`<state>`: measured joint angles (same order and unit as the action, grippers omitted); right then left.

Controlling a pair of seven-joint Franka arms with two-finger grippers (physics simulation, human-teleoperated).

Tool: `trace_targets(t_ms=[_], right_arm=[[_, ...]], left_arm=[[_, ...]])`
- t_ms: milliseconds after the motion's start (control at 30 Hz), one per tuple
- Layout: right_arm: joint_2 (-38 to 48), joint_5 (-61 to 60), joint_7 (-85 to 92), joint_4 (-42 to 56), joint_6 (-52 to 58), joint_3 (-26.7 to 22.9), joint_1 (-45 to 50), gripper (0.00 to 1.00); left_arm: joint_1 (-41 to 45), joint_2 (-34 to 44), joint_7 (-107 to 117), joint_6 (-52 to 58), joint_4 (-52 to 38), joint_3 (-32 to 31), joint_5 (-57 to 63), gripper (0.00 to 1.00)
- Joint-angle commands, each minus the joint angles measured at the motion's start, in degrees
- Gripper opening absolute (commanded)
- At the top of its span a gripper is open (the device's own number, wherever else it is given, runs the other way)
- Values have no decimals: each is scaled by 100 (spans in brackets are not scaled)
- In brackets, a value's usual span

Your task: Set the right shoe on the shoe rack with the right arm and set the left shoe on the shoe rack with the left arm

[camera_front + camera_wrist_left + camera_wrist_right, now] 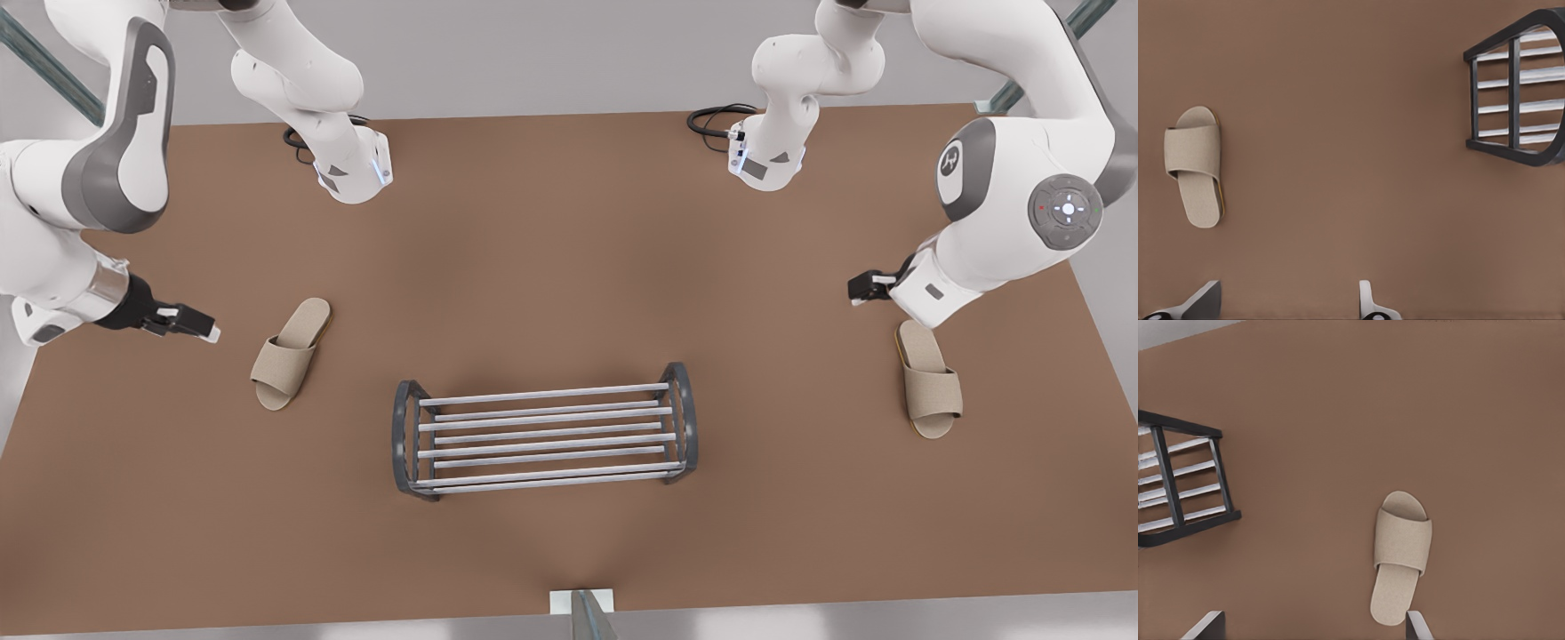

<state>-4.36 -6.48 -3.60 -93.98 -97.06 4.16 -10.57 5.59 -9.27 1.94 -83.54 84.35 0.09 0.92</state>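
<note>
Altogether two slippers (291, 353) (928, 379), one shoe rack (544, 434)

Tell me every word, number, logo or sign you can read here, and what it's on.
There are no readable words or numbers.
Logo on the arm at the front view's right: a grey mark, no legible letters.
Round pad on that arm: tiny symbols, too small to read.
Grey labels on the arm bases: too small to read.
Slippers, rack, table: no text.
</note>
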Motion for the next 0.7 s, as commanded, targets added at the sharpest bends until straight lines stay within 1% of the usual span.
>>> trace_targets(t_ms=[0,33,67,100,133,167,200,233,267,300,333,367,433,467,500,533,567,600,633,667], right_arm=[[-82,-11,-202,99,-217,-12,82,100],[-82,-11,-211,99,-217,-3,91,100],[-82,-11,-211,99,-217,-12,108,100],[-117,-20,-202,108,-252,-3,117,100],[-231,-20,-202,213,-287,6,143,100],[-547,-38,-176,607,-235,6,108,100],[-618,-20,70,644,-235,6,126,100],[-698,-20,596,653,-278,-3,82,100],[-715,-3,1492,600,-305,-12,99,100],[-628,261,2003,468,-226,-12,134,100],[-206,656,2083,-120,-393,67,178,100],[259,1043,2083,-910,-937,190,372,100],[1341,1693,2109,-2774,-2510,524,372,100],[1666,2273,2118,-3398,-3292,674,381,100],[1597,2923,2118,-3697,-3968,674,346,100],[1404,3819,2127,-4357,-5673,534,74,100],[1043,4917,2100,-4366,-6543,507,-225,100],[525,6393,2065,-4357,-8072,498,-928,100],[103,7352,2048,-4182,-8873,201,-1087,100],[-441,8037,2056,-3866,-9374,-256,-921,100]], left_arm=[[-5,5,245,145,3,9,14,100],[-6,-4,271,188,73,9,5,100],[3,22,289,294,380,35,-4,100],[3,57,377,286,852,288,-213,100],[56,128,-104,-608,1705,1210,-1529,100],[74,128,-1245,-1653,2496,1870,-2417,100],[91,145,-2347,-3235,3324,2232,-3246,100],[214,224,-2514,-5055,3939,2233,-3484,100],[302,295,-3962,-6384,4581,2215,-4624,100],[302,260,-5807,-6631,4784,2233,-6451,100],[355,233,-7996,-7220,5030,2233,-8509,100],[364,216,-9903,-7325,5127,2233,-10170,100],[355,260,-14070,-7273,5346,2250,-13651,100],[284,251,-14696,-6914,5540,2469,-14084,100],[241,198,-14705,-6403,5795,2830,-14224,100],[223,207,-14723,-6149,5997,2927,-14663,100],[223,189,-15012,-5604,6269,2936,-14919,100],[214,154,-15636,-5252,6436,3085,-14901,100],[205,145,-16102,-5050,6463,3085,-14884,100],[170,-100,-16286,-4533,6454,3085,-14875,100]])
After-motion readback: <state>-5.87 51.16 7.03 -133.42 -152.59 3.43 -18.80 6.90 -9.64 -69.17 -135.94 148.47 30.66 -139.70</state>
